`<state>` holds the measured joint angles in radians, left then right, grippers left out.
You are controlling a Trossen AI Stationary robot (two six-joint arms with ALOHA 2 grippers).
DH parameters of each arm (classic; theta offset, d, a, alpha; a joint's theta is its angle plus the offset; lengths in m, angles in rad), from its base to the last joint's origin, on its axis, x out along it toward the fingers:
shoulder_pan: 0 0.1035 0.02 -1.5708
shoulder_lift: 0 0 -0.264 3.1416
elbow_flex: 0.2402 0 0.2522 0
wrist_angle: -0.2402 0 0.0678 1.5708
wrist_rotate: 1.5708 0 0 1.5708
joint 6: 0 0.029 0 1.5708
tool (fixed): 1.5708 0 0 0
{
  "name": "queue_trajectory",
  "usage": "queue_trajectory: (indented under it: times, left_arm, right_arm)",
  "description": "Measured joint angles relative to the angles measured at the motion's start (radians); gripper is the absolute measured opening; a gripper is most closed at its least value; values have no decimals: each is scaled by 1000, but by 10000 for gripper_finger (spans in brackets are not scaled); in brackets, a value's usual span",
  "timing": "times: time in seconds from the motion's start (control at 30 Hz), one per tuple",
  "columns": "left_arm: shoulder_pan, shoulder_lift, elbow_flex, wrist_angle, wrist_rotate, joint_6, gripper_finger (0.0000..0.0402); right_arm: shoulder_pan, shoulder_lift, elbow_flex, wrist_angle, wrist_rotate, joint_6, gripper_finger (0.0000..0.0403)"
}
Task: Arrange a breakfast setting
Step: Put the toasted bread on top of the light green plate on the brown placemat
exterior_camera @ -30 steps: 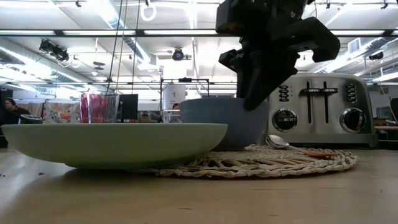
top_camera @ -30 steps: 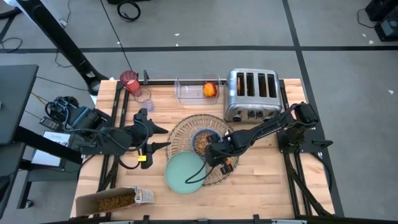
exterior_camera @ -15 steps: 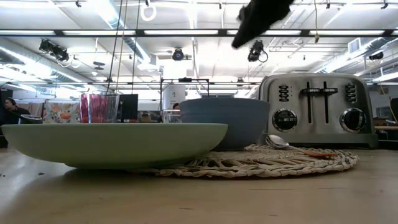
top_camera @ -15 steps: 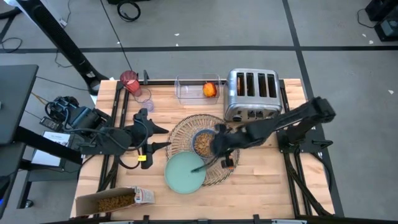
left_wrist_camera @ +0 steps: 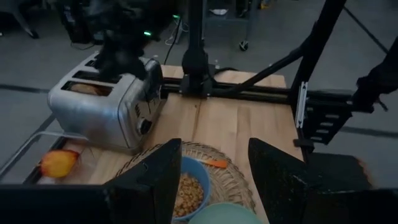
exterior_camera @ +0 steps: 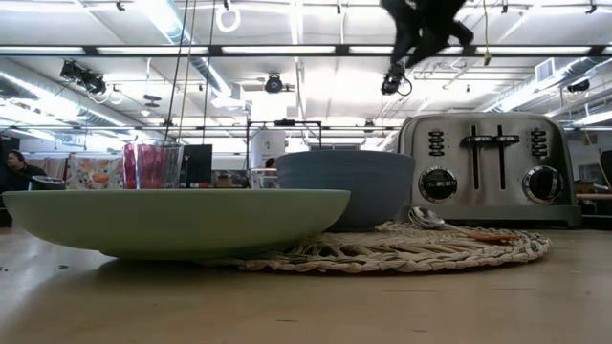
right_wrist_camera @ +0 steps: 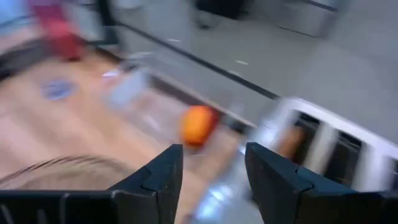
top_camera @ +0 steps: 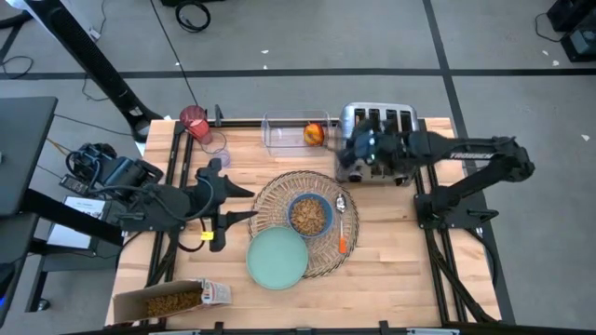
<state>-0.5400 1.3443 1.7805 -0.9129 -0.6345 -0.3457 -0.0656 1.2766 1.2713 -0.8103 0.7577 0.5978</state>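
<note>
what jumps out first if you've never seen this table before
The round woven placemat in the middle of the table draws the eye, with a blue bowl of cereal on it, a green plate overlapping its near-left edge and an orange-handled spoon to the bowl's right. Behind it stands a silver toaster, with the right claw raised over it, fingers apart and empty. The left claw waits open left of the placemat.

Right gripper (top_camera: 358,149) raised, arm stretched across, fingers parted, empty; left gripper (top_camera: 244,204) high, fingers apart, empty.
</note>
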Motion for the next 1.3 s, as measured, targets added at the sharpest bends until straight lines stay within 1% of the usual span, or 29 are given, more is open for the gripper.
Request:
queue_trajectory:
  times: [0.1,0.17,0.23,0.4,0.47,0.63,0.87,1.03,1.13,1.3]
  left_arm:
    - [1,-4,0,4,0,35,192]
    - [5,-5,0,1,0,54,192]
    - [5,-5,0,-8,0,66,192]
    - [7,-9,0,-41,1,64,192]
    - [12,-16,0,-45,1,62,192]
    - [44,-33,0,-41,0,58,192]
    - [89,-48,0,-27,0,54,192]
    - [102,-51,0,-20,0,62,192]
    - [107,-51,0,-19,1,60,192]
    - [107,-51,0,-18,0,54,192]
  right_arm:
    - [-95,8,0,-44,3,-10,184]
    - [-141,24,0,-39,-21,-57,183]
    - [-178,46,0,-35,-48,-70,181]
    - [-276,102,-1,-60,-159,74,175]
    - [-302,118,-1,-60,-176,93,174]
    - [-340,147,-1,-49,-231,107,174]
    - [-366,154,-2,-52,-223,125,174]
    - [-382,163,-2,-73,-228,135,173]
    - [-384,162,-2,-81,-228,138,165]
    - [-395,165,-2,-109,-246,163,139]
